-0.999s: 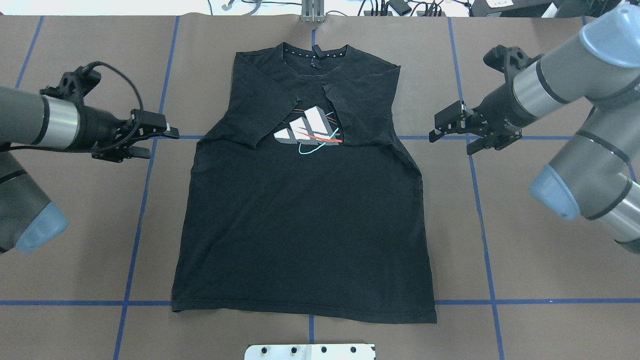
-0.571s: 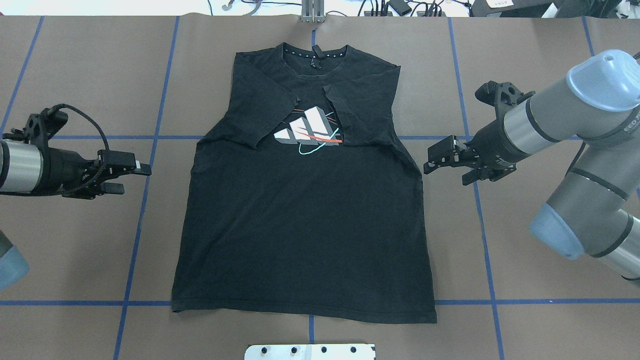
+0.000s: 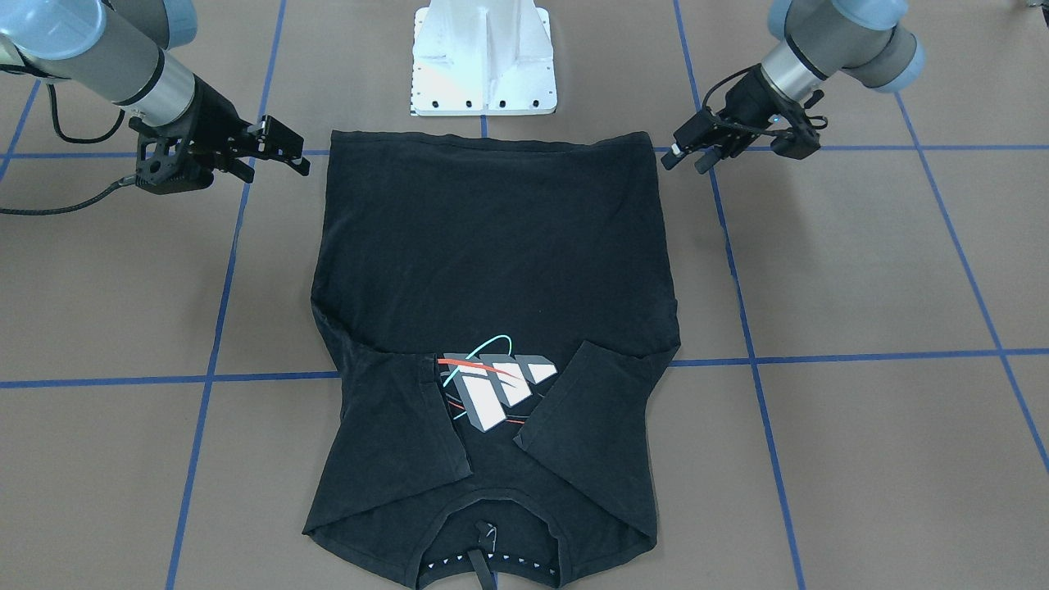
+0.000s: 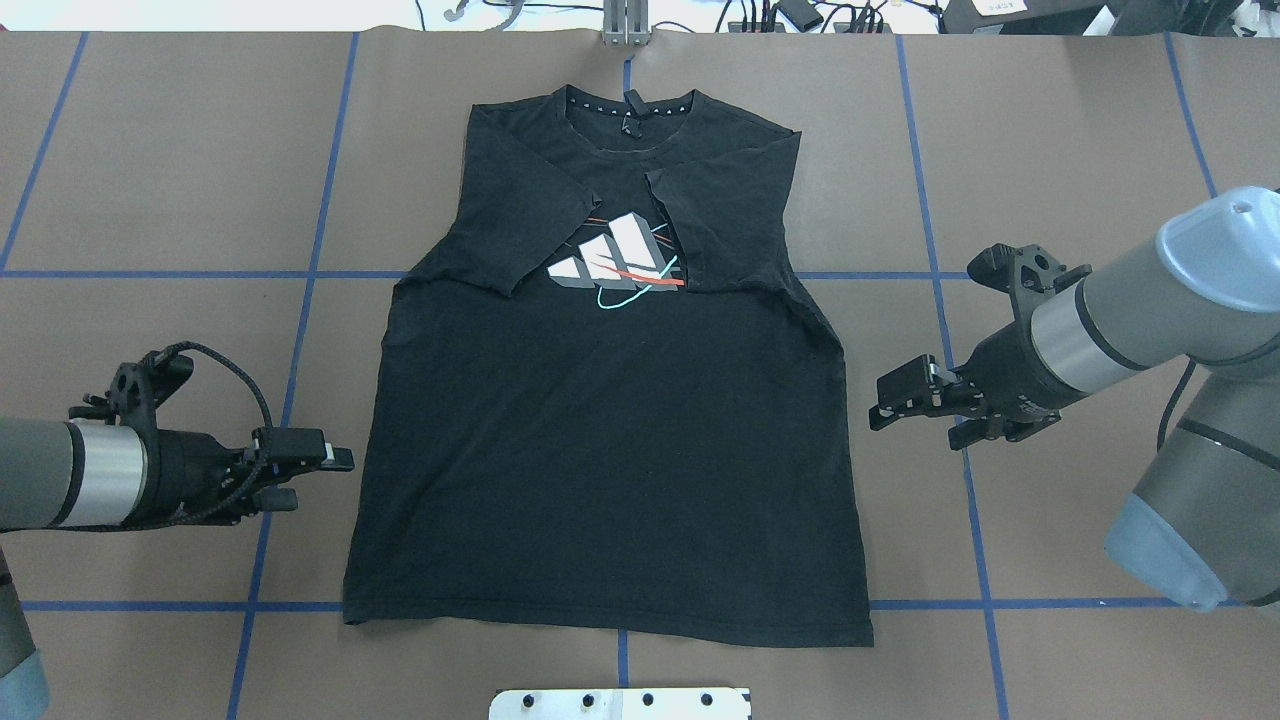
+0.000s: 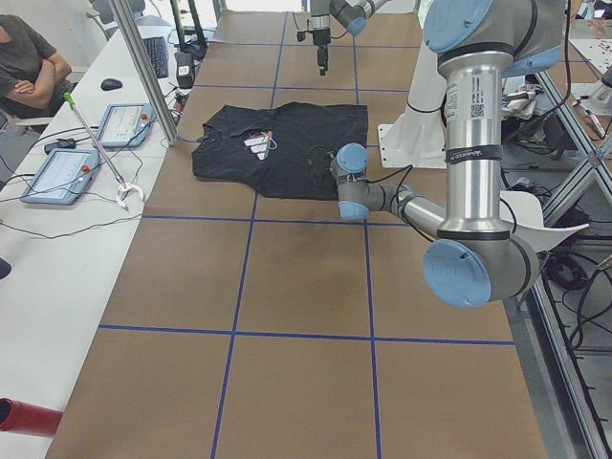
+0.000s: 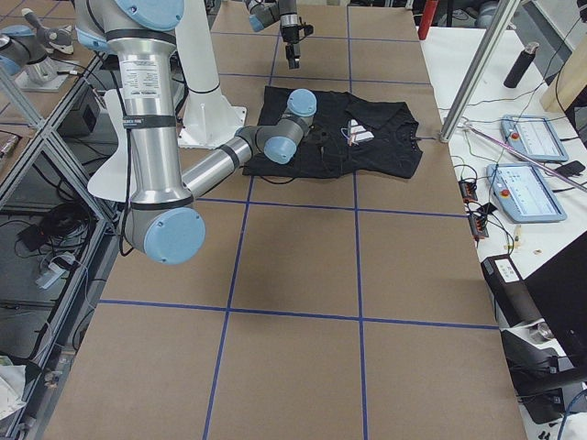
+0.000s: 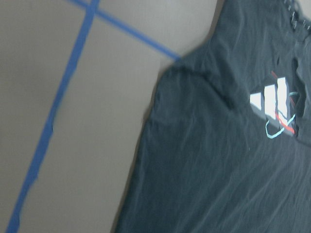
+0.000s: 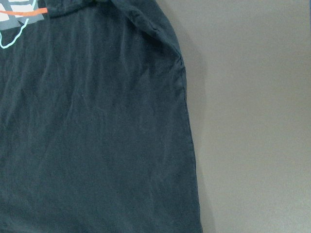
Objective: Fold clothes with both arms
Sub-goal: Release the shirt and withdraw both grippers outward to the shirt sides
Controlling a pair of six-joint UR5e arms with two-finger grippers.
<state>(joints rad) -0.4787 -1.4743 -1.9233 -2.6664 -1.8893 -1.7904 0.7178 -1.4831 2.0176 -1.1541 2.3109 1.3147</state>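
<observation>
You have the black short-sleeved T-shirt (image 4: pixel 610 450) lying flat mid-table on the brown surface taped with blue lines (image 4: pixel 1050 150), sleeves folded in. Your left black two-finger gripper (image 4: pixel 318 480) sits beside its left side, jaws parted, empty; the right black two-finger gripper (image 4: pixel 880 404) likewise opposite.

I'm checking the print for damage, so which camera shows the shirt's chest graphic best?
Overhead exterior: the chest graphic is upright and sharp. Front-facing shows it upside down; left wrist blurs it, right wrist catches only a corner, side views make it tiny.
</observation>
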